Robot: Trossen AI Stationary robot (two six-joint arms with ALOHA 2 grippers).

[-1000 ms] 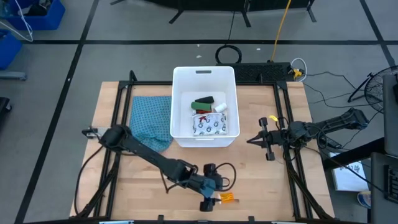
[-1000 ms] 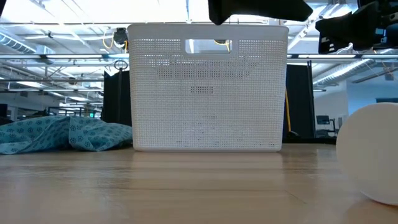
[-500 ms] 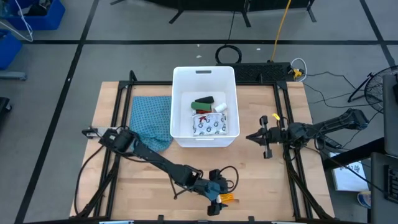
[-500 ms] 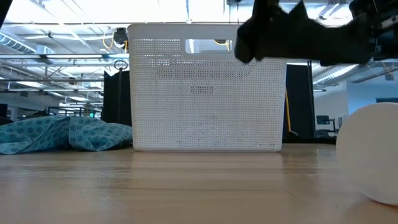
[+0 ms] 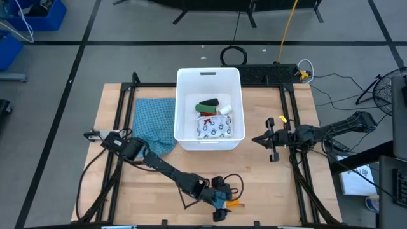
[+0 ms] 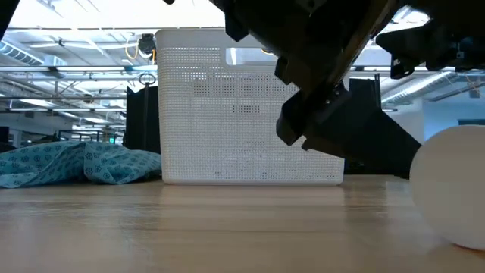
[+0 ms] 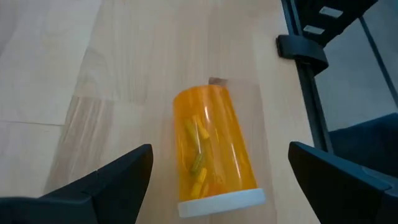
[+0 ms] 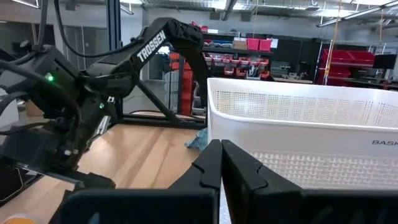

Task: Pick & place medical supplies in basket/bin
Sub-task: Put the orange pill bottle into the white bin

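Observation:
The orange vial lies on its side on the table near the near edge, its white cap toward the camera; in the high view the vial peeks out beside my left gripper. My left gripper is open, with one finger on each side of the vial and a gap to both. The white tub holds the patterned white pouch, the red bottle, the green packet and a black packet. The vial's white cap sits close to the low camera. My right gripper waits, shut, right of the tub.
The teal checked cloth lies bunched against the tub's left wall. Black frame rails run along the table's sides. Bare wood lies between the tub and the near edge. Blue crates stand on the floor beyond the far left corner.
My left gripper has moved toward the near edge and slightly right, coming down over the orange vial; in the low view it has dropped from the top of the picture to in front of the tub. The vial has stayed where it was.

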